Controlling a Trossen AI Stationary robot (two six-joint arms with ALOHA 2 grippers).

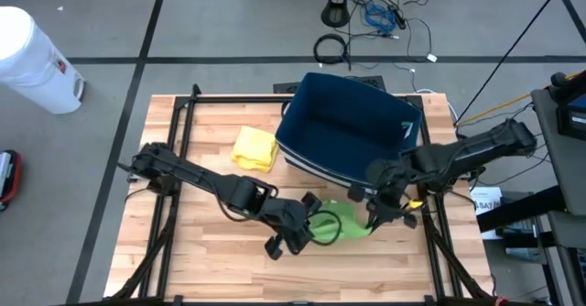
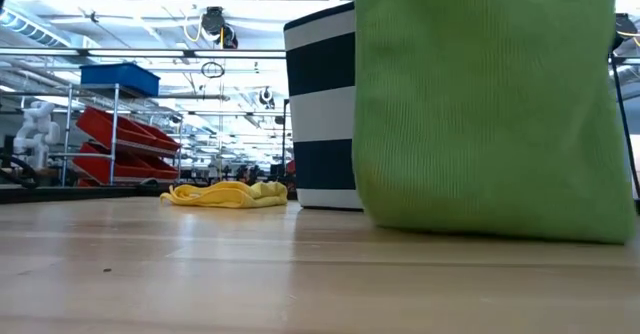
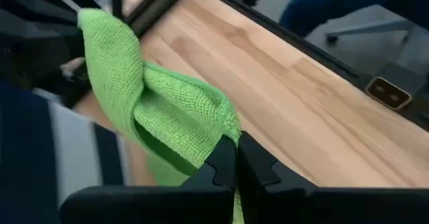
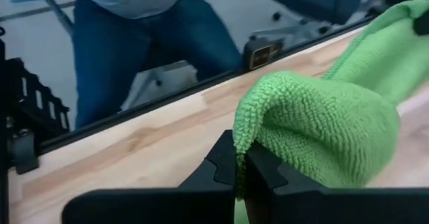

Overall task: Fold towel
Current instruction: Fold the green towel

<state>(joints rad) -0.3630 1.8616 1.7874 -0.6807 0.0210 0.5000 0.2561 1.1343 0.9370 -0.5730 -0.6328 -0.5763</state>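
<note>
Slippage is the risk: left gripper (image 3: 236, 158) and right gripper (image 4: 241, 162) fingers, shut, pinch only thin edges of the green microfibre towel (image 1: 343, 221), so uneven pulling could free a corner over the wooden counter (image 1: 201, 269).

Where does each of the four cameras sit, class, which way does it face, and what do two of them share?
High view: above the table, looking straight down; both arms hold the green towel beside the navy striped bin and yellow cloth.
Low view: at table height, looking level; no arm shows.
Left wrist view: behind the left gripper, shut on the towel.
Right wrist view: behind the right gripper, shut on the towel; a person stands beyond.
Shared: both wrist views show the towel.
</note>
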